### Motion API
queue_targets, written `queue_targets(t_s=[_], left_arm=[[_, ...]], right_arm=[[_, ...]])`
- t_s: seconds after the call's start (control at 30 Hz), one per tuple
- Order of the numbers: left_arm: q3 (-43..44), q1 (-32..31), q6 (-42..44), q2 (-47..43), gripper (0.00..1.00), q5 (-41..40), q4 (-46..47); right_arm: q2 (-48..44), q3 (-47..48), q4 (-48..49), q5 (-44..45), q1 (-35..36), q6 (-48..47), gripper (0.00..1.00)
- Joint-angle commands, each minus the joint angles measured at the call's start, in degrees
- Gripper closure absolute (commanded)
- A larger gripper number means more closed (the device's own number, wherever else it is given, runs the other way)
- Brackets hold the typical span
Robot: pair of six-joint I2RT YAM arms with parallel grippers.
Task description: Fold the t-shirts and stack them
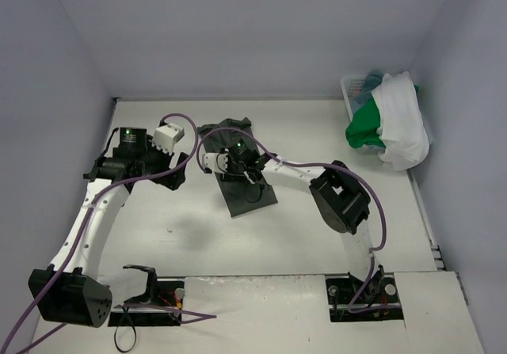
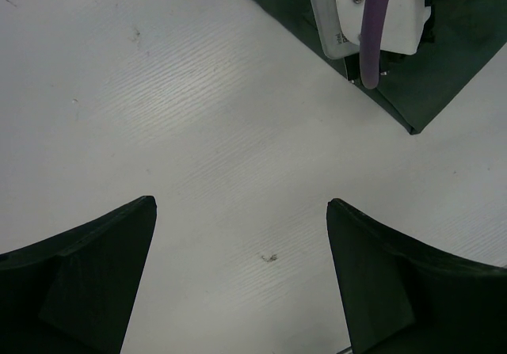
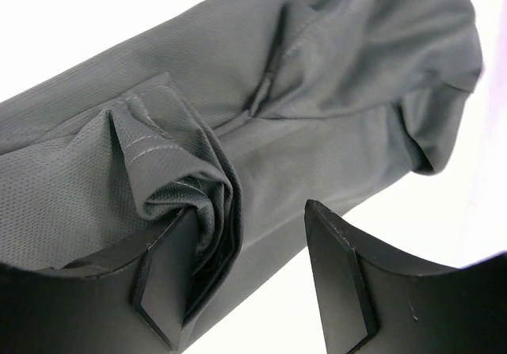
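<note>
The dark grey-green t-shirt (image 3: 317, 93) lies part-folded in the middle of the bench (image 1: 158, 227), directly beneath the right fingers (image 3: 249, 211). These stand apart and grip nothing. A bunched ridge of the cloth rises against the inner face of one finger, while the other finger hangs over a flat stretch near the shirt's edge, clear of the cloth. The left fingers (image 2: 242, 207) are spread as wide as they go over bare bench just left of the shirt and hold nothing; one corner of the dark cloth shows beyond them in the left wrist view. The other shirts are well apart from both arms, at the far right corner: a white t-shirt (image 1: 404, 120) draped over a white lattice basket (image 1: 349, 87), a bright green t-shirt (image 1: 364, 130) spilling out beside it, and a teal-blue t-shirt (image 1: 372, 81) just showing at the back. The bench is white and faintly grained, closed in by pale grey walls (image 1: 238, 29). The right arm reaches from its base leftwards with its elbow raised, wrist over the shirt. The left arm stretches forward along the left side, its wrist turned in towards the shirt.
</note>
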Motion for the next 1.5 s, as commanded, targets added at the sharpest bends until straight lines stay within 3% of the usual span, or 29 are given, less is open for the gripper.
queue_targets(t_s=[0.0,0.57,0.77,0.83,0.93,0.97,1.0,1.27,1.47], left_arm=[[1.4,0.8,-0.8,-2.2,0.17,2.2,2.4],[0.4,1.3,-1.1,-2.9,0.17,4.0,2.4],[-0.1,1.8,-1.2,-2.9,0.18,4.5,2.6],[-0.1,1.8,-1.2,-2.9,0.18,4.6,2.6],[-0.1,1.8,-1.3,-2.7,0.17,4.6,2.8],[-0.1,1.8,-1.2,-2.6,0.17,4.6,2.8],[-0.1,1.8,-1.3,-2.6,0.17,4.5,2.8],[0.0,1.9,-1.3,-2.9,0.17,4.3,2.5],[0.4,1.9,-1.3,-2.3,0.17,4.3,2.1]], right_arm=[[-5.6,0.2,5.5,4.2,-0.5,1.9,0.48],[0.1,7.5,12.4,12.2,-2.0,3.0,0.48],[0.6,8.3,10.5,11.7,-2.0,5.3,0.48],[-2.0,8.1,5.0,9.5,-2.0,6.9,0.49],[-6.8,6.5,0.5,6.4,-1.8,9.8,0.80],[-7.7,6.6,-1.1,4.8,-1.8,11.5,0.96],[-8.7,6.6,-4.6,3.6,-1.8,12.3,1.00],[-17.8,2.4,-22.9,-12.5,-1.3,13.7,1.00],[-18.9,-4.2,-26.0,-20.5,-1.8,10.5,1.00]])
